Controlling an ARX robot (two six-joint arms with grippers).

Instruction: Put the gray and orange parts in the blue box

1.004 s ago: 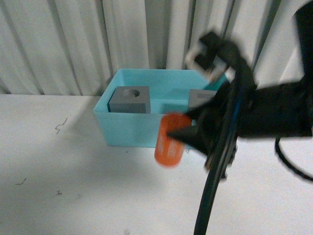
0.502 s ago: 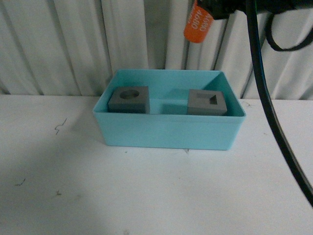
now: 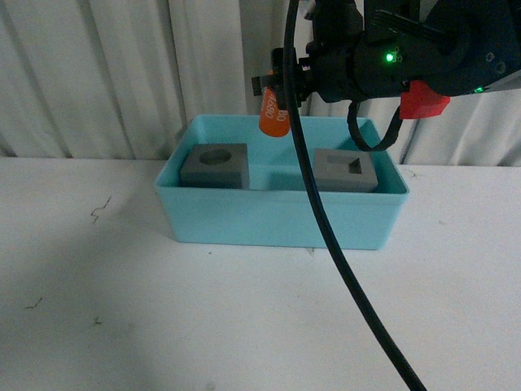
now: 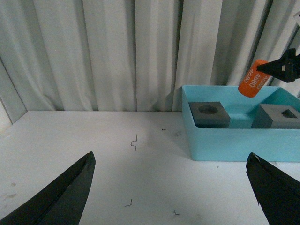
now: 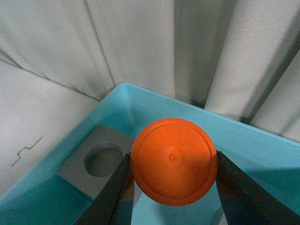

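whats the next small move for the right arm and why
Probably lower a little, then open. The right end effector holds the orange cylinder above the blue box, over the gap between the round-hole cube and the rectangular-hole cube, so a lower release should land it gently inside.

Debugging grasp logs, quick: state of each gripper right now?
Left gripper: open, holding nothing.
Right gripper: shut on the orange cylinder, above the blue box.
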